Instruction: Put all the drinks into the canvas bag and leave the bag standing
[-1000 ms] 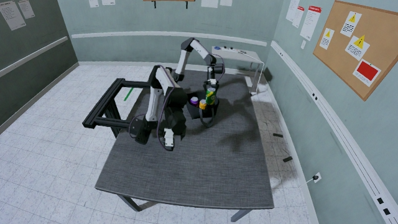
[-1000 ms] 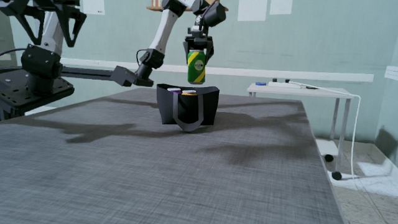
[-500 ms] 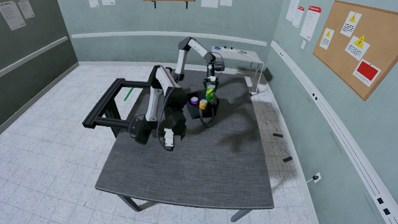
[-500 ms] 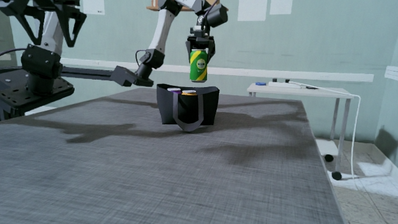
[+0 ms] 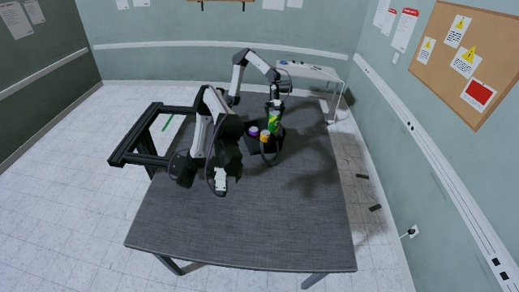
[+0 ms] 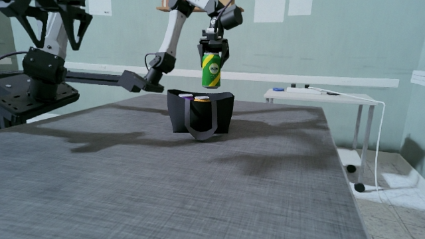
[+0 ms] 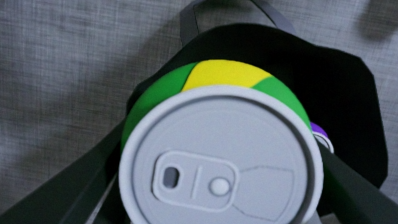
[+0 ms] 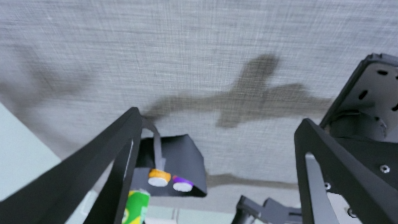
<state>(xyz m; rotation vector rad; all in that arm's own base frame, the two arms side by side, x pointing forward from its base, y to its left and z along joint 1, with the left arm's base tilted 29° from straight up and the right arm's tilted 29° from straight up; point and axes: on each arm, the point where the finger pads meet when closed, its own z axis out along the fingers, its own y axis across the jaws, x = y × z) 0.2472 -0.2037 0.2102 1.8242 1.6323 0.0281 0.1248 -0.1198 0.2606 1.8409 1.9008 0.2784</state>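
"Two cans are in the canvas bag (image 5: 253,148) (image 6: 176,116) (image 7: 350,85) (image 8: 185,152) from where I sit: the purple can (image 5: 253,131) (image 6: 186,96) (image 7: 320,132) (image 8: 182,184) and the orange can (image 5: 265,135) (image 6: 201,98) (image 8: 159,177), side by side. What's in your left tool (image 5: 274,111) (image 6: 213,61) (image 7: 221,150)?"

"I've got the green-and-yellow can (image 5: 274,121) (image 6: 211,70) (image 7: 221,150) (image 8: 135,206) gripped near its top, upright, its base above the bag's rim and apart from it."

"And the right tool (image 5: 238,178) (image 6: 58,46) (image 8: 218,119)?"

"Open, nothing between the fingers, raised well above the tabletop (image 5: 243,227) (image 6: 166,186) (image 7: 60,60) (image 8: 200,45)."

"How's the bag?"

"Standing, walls up. One gray strap (image 5: 269,162) (image 6: 200,135) (image 7: 187,25) (image 8: 157,145) loops down outside the front wall."

"Are those two cans on its floor?"

"I can't tell; the walls hide their bases from me. Their pale lids show near the rim in my exterior view."

"So one drink remains outside."

"Yes, the one I'm holding."
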